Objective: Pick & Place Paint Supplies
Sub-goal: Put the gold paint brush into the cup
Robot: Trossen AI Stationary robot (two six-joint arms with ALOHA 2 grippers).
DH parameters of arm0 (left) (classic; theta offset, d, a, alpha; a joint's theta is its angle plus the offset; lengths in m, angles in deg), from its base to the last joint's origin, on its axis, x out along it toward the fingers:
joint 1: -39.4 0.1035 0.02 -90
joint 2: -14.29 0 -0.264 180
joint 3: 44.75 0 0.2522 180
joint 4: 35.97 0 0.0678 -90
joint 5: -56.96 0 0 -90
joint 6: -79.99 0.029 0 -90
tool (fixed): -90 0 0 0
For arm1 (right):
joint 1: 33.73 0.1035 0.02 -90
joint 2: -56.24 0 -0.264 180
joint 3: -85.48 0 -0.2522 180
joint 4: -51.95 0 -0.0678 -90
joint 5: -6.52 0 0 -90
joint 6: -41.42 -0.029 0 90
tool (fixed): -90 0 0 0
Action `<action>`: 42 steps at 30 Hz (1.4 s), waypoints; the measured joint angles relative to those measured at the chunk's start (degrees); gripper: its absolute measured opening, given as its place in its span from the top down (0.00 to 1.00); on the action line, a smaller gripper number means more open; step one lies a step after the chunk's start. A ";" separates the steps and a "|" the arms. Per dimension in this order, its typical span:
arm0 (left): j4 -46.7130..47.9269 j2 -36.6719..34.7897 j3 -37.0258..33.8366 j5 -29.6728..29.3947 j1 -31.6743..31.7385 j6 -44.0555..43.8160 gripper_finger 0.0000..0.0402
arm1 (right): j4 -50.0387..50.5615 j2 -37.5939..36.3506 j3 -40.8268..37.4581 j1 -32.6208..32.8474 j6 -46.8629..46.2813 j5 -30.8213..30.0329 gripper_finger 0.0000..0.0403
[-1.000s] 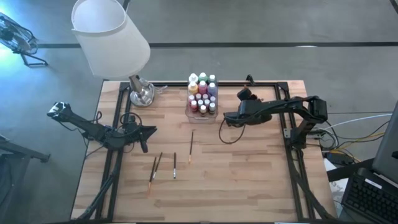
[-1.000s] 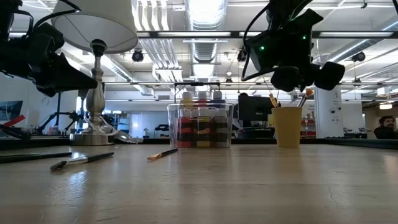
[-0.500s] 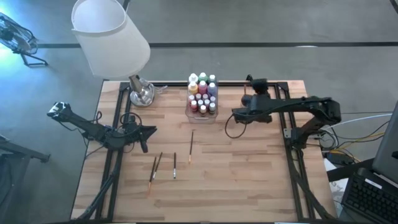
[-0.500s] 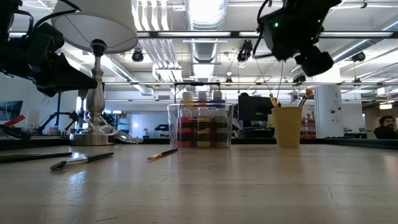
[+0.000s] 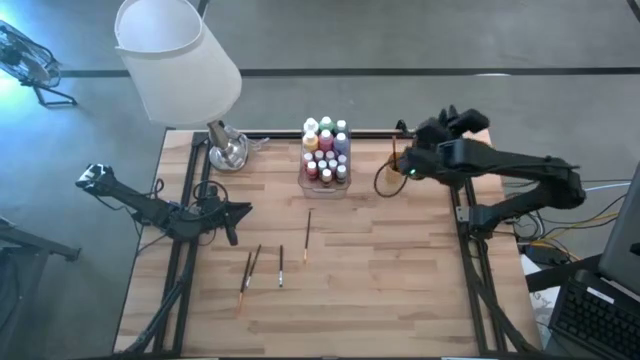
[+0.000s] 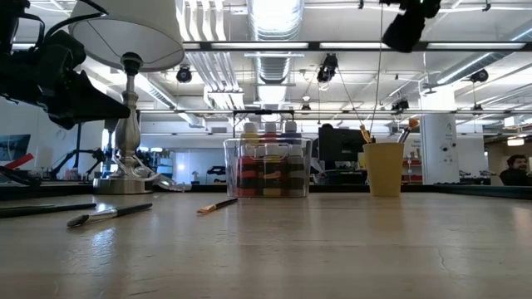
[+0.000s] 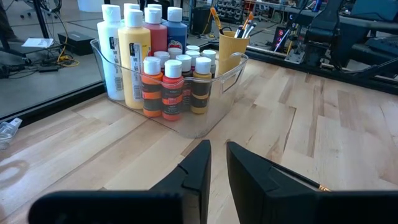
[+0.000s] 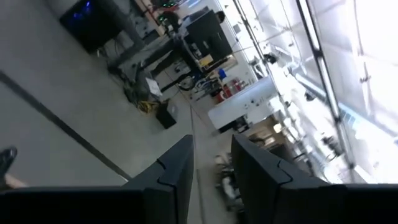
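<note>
Several light, stiff paintbrushes [image 5: 280,266] lie loose mid-desk [image 5: 400,280]; pinch them mid-handle, as round shafts likely roll. Glossy paint bottles [image 7: 163,87] fill the clear plastic box [image 7: 205,118]. The right end effector [image 8: 211,168], high over the orange cup [image 6: 384,169], is part open and empty; the left end effector [image 7: 217,165] hovers left, narrow and empty

Pale wooden worktop [image 5: 400,290] with a dark frame. At twelve o'clock, clear box [image 5: 326,185] of paint bottles [image 5: 325,152]; toward eleven, lamp base [image 5: 228,150]; toward one, orange cup [image 6: 383,169]. Just left of centre, four paintbrushes [image 5: 280,266] lying loose, near one another.
</note>
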 joint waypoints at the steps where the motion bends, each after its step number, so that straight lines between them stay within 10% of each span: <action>1: 0.00 0.00 0.00 0.00 0.00 0.00 0.86 | -1.50 -0.89 0.50 0.00 1.40 0.00 0.74; 13: 0.00 0.00 0.00 0.00 0.00 -0.02 0.86 | -20.51 -4.77 7.79 0.00 20.44 15.06 0.66; 29: 0.00 0.00 0.00 0.00 0.00 -0.02 0.86 | -53.54 -1.29 7.61 0.02 36.28 66.88 0.64; 42: 0.00 0.02 0.00 0.00 0.00 0.00 0.86 | -38.41 5.83 7.52 0.20 32.42 69.40 0.74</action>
